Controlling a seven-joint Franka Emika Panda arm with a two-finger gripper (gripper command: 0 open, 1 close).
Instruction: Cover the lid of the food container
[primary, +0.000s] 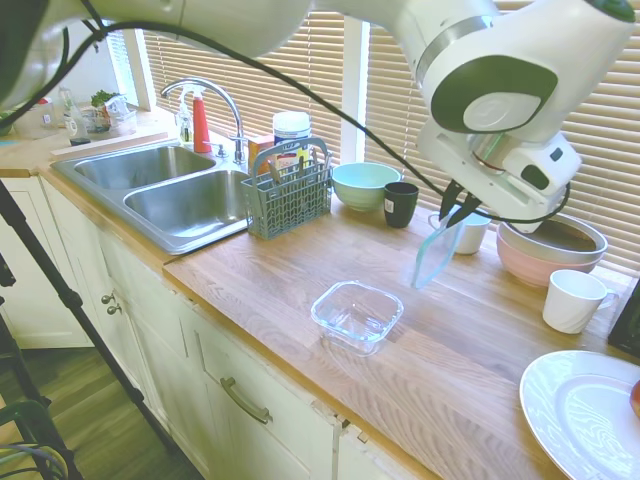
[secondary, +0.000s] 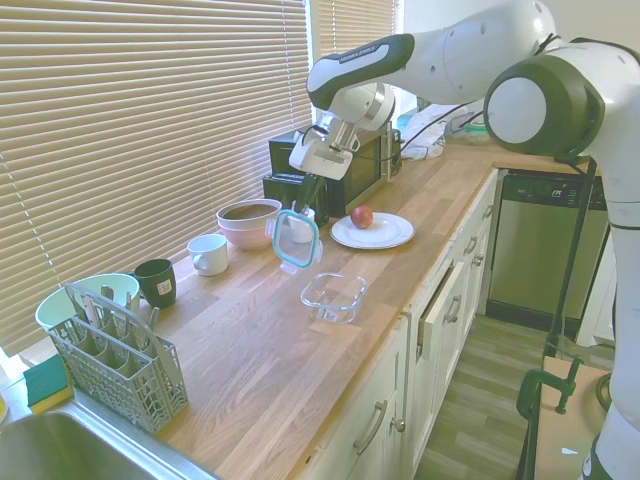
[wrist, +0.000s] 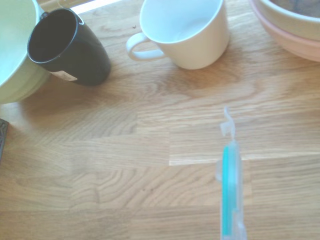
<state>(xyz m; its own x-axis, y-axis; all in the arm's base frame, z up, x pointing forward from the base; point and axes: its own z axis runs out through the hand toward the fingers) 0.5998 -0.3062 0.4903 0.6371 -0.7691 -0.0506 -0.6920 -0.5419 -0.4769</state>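
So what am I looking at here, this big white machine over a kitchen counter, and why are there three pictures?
It is a white robot arm ending in a two-finger claw. Two pictures come from cameras standing on opposite sides of the wooden counter; the third comes from a camera on the arm's wrist, looking down from close by. The claw is shut on a flat clear plastic lid with a light blue rim, which hangs on edge above the counter. Its match, a small clear rounded-square tub, sits open near the counter's front edge. Around them are a black cup, white mugs, a mint-green bowl, a pink bowl, a white plate with a red fruit, and a grey cutlery basket beside the sink.
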